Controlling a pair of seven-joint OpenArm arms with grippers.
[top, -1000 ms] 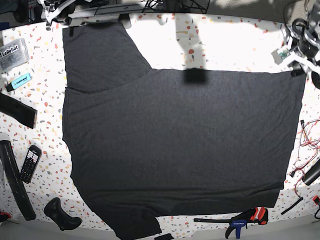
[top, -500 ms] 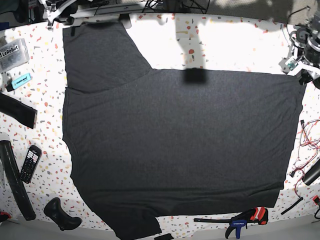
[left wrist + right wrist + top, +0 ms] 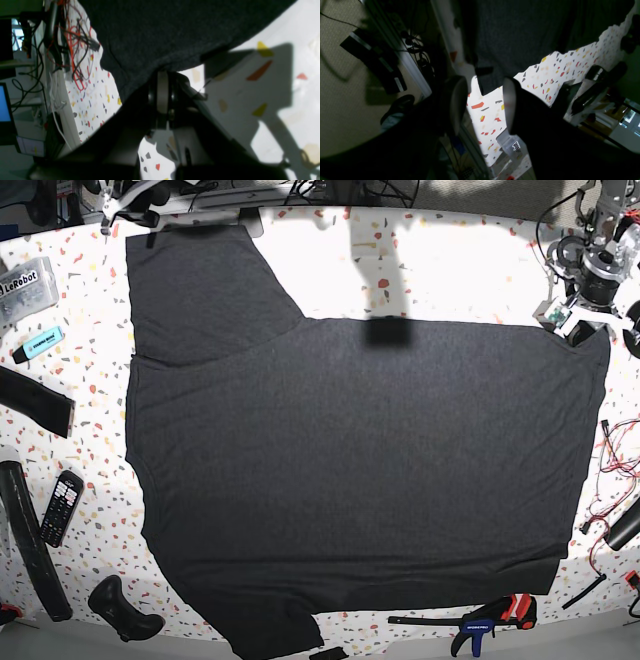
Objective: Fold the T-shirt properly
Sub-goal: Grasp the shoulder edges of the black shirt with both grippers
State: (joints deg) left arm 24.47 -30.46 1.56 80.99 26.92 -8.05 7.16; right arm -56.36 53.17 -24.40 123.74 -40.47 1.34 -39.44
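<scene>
speckled terrazzo tabletop (image 3: 470, 270) carries the t-shirt (image 3: 350, 470) spread flat across its middle. the left gripper (image 3: 162, 75) is clamped on the hem corner at 2 o'clock; the right gripper (image 3: 483, 105) stands apart around the sleeve edge at 11 o'clock, ungripped. it should pinch both layers before lifting.

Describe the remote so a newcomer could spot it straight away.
Start from the T-shirt that covers most of the speckled table in the base view, then go to its left edge, low down. The remote lies there tilted, between the shirt and a long curved black strip; it alone shows rows of small buttons.
</scene>
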